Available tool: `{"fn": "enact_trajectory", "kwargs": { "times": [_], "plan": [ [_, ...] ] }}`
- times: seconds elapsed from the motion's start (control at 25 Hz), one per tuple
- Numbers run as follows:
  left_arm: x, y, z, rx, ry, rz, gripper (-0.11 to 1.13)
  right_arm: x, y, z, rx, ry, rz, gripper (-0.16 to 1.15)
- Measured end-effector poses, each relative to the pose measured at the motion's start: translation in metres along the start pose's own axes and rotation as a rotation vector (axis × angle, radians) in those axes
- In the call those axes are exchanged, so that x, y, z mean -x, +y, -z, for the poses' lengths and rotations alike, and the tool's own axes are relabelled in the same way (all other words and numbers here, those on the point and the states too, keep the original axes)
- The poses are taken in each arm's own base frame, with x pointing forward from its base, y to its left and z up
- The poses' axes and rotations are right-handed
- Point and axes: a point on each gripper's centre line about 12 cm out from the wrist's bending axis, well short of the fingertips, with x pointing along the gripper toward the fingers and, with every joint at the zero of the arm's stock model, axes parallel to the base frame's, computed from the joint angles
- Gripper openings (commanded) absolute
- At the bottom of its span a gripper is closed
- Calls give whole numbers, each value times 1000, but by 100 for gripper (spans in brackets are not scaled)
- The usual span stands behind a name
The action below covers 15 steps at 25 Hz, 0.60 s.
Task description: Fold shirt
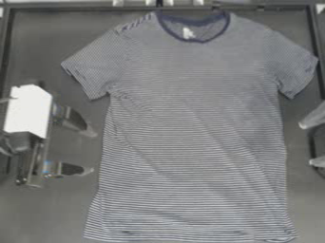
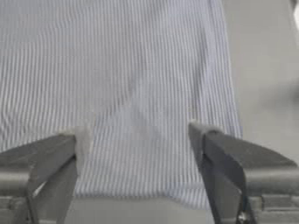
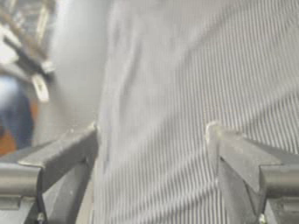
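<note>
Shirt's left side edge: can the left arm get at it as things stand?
Probably yes. The left end effector is open beside the striped T-shirt, its side edge lies flat on the table with nothing between them.

Shirt (image 1: 196, 133) lies flat over most of table (image 1: 38, 223). I see bare strips either side of it. Left gripper (image 1: 90, 151) spread wide beside its left edge; right gripper (image 1: 306, 142) at its right edge.

Striped shirt (image 1: 194, 133) flat, collar up
</note>
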Motion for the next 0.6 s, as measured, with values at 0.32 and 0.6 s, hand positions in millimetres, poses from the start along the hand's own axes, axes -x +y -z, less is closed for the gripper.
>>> {"fn": "enact_trajectory", "kwargs": {
  "times": [0.32,0.6],
  "plan": [
    [-29,-21,8,30,193,-55,94,-32,20,3,1,221,10,98],
    [-43,-45,18,31,259,-49,94,-53,48,22,-27,310,82,98]
  ]
}}
